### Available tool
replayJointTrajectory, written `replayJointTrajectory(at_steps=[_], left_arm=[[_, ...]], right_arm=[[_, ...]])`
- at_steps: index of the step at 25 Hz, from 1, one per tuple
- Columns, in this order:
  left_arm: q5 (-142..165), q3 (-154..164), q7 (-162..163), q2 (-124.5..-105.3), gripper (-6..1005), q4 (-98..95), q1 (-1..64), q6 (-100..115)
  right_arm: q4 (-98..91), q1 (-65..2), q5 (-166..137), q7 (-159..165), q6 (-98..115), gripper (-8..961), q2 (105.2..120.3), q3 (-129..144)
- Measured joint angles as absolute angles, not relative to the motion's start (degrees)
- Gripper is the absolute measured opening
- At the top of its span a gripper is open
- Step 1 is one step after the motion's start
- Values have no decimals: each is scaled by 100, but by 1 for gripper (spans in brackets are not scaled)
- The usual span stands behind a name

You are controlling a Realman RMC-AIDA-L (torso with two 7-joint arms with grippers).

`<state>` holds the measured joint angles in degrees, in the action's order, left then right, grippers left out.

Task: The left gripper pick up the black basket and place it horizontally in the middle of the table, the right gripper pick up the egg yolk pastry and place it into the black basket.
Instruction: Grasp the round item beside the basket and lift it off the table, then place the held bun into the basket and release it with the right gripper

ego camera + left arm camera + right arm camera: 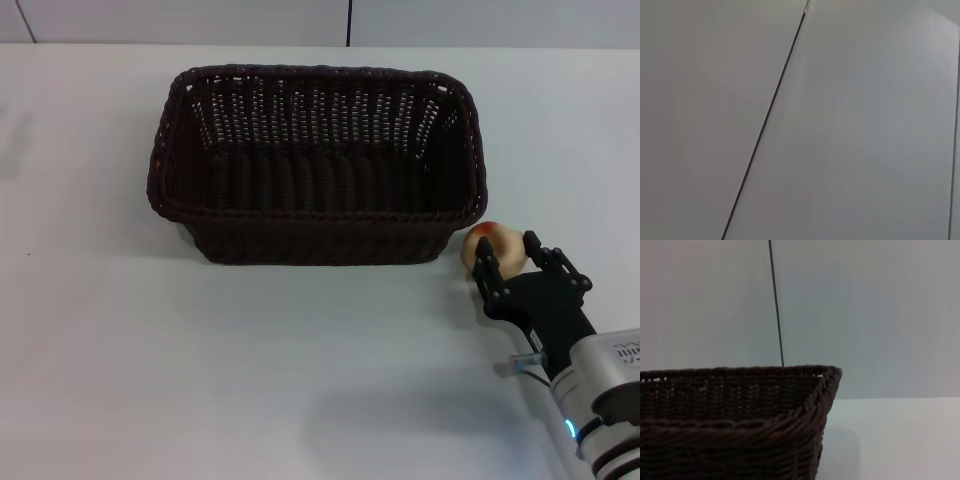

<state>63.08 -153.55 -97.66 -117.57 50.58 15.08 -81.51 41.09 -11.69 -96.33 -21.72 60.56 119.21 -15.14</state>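
- The table (120, 380) is a plain white surface filling the head view, with a pale wall behind its far edge.
- The left gripper does not appear in the head view. Its wrist camera shows only a blank pale wall panel with one thin dark seam, so whether its fingers are spread or closed cannot be told. It appears parked well away from the basket.
- The black basket (318, 165) is a large, dark woven rectangle, sitting upright near the middle of the table with its long side across the view. It is empty, with its mouth open upward. Judging from that, the basket step looks finished, and it sits this way so something can be lowered in from above.
- The egg yolk pastry (497, 246) is a small tan bun with an orange-red patch. It rests on the table just outside the basket's near right corner, beside it but not inside.
- The right gripper (512, 256) reaches in from the basket's near right side. Its two black fingers are spread, one on each side of the pastry, not yet visibly squeezing it. This placement suggests it is lined up to pinch the bun.
- The right wrist camera looks level across the basket's braided corner (827, 377), showing the arm held low, near table height.
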Motion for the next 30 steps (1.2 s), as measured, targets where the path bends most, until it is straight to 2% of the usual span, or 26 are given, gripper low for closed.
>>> replayJointTrajectory(at_steps=[11, 17, 22, 30], left_arm=[[6240, -15354, -9758, -11757, 445, 5063, 1494, -8221], [6231, -15355, -9755, -11745, 445, 5063, 1494, -8254], [6230, -15355, -9746, -11742, 445, 5063, 1494, -8266], [6230, -15354, -9746, -11736, 445, 5063, 1481, -8271]], right_arm=[[4085, -1145, -9575, -2173, 6018, 425, 11927, -1629], [4111, -1121, -9570, -2206, 6034, 209, 11926, -1681], [4114, -1101, -9543, -2224, 6181, 175, 11935, -1764], [4120, -800, -9488, -2243, 7613, 119, 11937, -1832]])
